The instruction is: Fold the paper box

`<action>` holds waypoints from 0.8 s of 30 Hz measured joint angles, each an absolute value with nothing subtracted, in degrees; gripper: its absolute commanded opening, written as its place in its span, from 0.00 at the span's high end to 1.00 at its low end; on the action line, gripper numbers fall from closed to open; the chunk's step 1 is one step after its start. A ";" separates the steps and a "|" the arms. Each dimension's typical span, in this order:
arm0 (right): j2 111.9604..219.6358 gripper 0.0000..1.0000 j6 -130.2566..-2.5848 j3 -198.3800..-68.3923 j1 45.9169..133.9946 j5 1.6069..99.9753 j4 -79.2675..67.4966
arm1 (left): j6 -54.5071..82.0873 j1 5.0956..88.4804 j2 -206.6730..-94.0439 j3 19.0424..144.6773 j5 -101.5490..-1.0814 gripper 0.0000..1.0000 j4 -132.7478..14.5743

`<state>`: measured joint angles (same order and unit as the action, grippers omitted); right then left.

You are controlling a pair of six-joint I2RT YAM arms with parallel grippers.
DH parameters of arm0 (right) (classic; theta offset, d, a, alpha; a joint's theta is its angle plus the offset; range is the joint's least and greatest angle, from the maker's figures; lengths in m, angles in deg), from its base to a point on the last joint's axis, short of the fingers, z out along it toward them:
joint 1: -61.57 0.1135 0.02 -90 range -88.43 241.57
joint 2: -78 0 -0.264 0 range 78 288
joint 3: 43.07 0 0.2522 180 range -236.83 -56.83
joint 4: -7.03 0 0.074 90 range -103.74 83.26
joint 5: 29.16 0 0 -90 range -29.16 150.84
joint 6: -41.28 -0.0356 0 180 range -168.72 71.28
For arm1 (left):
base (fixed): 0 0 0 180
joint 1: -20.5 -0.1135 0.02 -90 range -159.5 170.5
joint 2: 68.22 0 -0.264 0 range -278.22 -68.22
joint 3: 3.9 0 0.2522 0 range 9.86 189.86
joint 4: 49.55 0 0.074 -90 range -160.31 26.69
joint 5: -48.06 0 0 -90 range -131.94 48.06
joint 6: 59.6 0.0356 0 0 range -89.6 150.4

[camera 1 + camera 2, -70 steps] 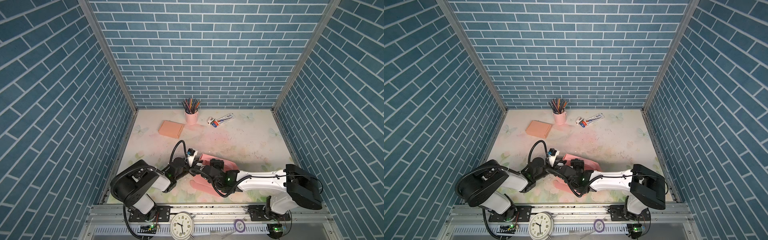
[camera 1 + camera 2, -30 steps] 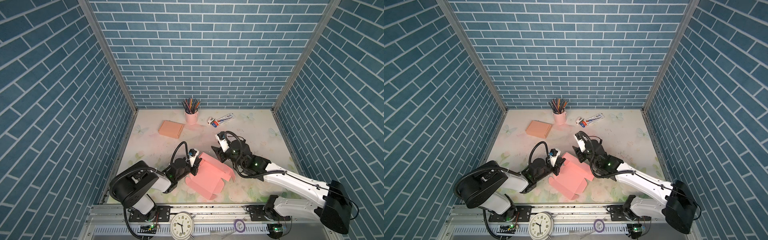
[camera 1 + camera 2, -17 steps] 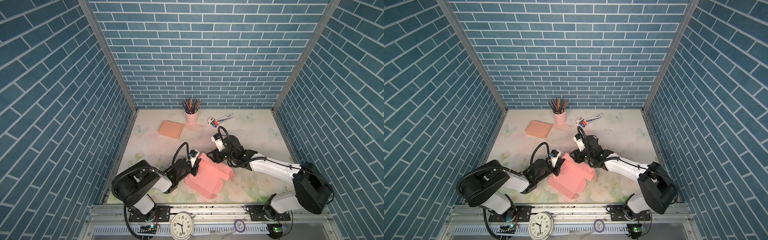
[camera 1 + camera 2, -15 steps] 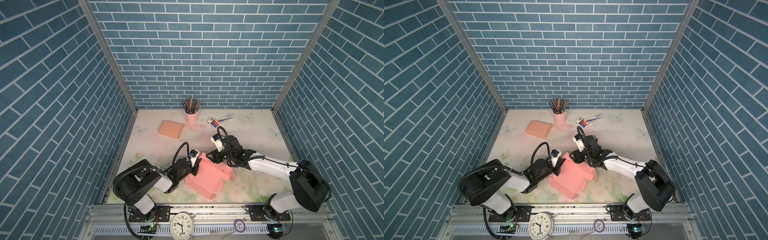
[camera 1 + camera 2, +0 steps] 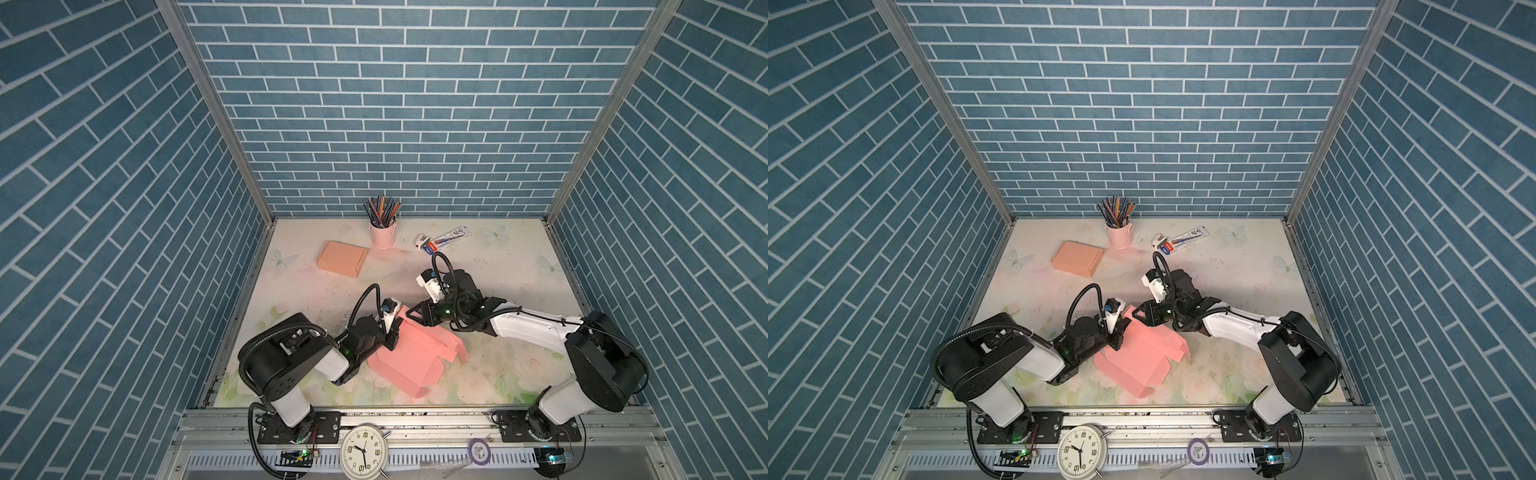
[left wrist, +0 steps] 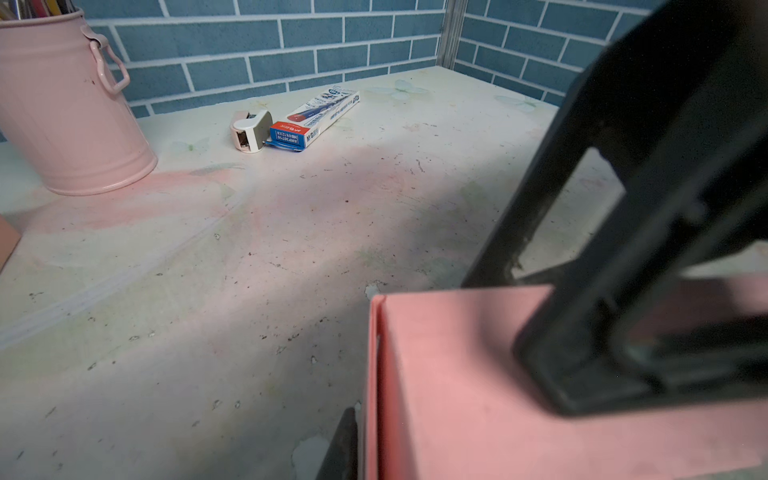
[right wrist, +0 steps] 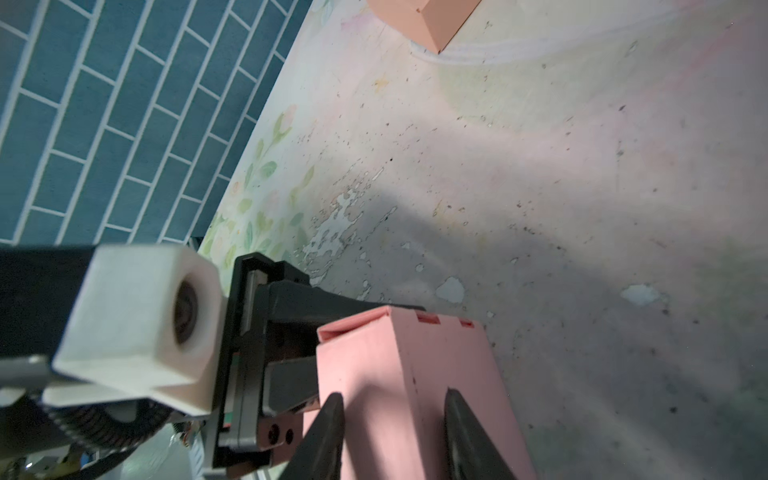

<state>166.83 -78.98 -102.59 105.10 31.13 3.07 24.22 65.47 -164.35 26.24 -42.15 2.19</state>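
Note:
The pink paper box [image 5: 409, 363] [image 5: 1133, 359] lies half folded near the table's front, with loose flaps to its right. My left gripper [image 5: 394, 337] [image 5: 1119, 334] is shut on the box's left wall. In the left wrist view one finger [image 6: 344, 446] presses that doubled wall [image 6: 457, 395]. My right gripper [image 5: 413, 316] [image 5: 1140, 313] sits at the box's far corner, close to the left one. In the right wrist view it is open [image 7: 392, 415], and its two fingers straddle a top edge of the box [image 7: 374, 361].
A closed peach box [image 5: 341, 258] lies at the back left. A pink pencil cup [image 5: 383, 235], a small pencil sharpener and a pen pack [image 5: 451, 237] stand along the back wall. Brick walls close three sides. A clock [image 5: 364, 451] sits on the front rail.
My right gripper left the box's near side, swung round the back and came down on the far corner beside the left gripper, its jaws narrowing. The left grip has held.

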 measured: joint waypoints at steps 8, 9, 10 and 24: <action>166.83 0.59 -87.66 -96.67 104.29 27.06 14.19 | 24.31 65.80 -164.57 26.35 -41.36 0.83 2.14; 166.83 0.59 -87.94 -96.65 104.29 27.04 14.32 | 24.24 65.82 -164.62 26.35 -41.10 0.82 2.21; 166.83 0.59 -88.07 -96.62 104.34 26.98 14.35 | 24.31 65.82 -164.70 26.35 -40.91 0.80 2.41; 164.82 0.60 -88.73 -96.62 104.64 30.98 10.65 | 23.74 66.56 -167.87 26.22 -38.96 0.75 5.47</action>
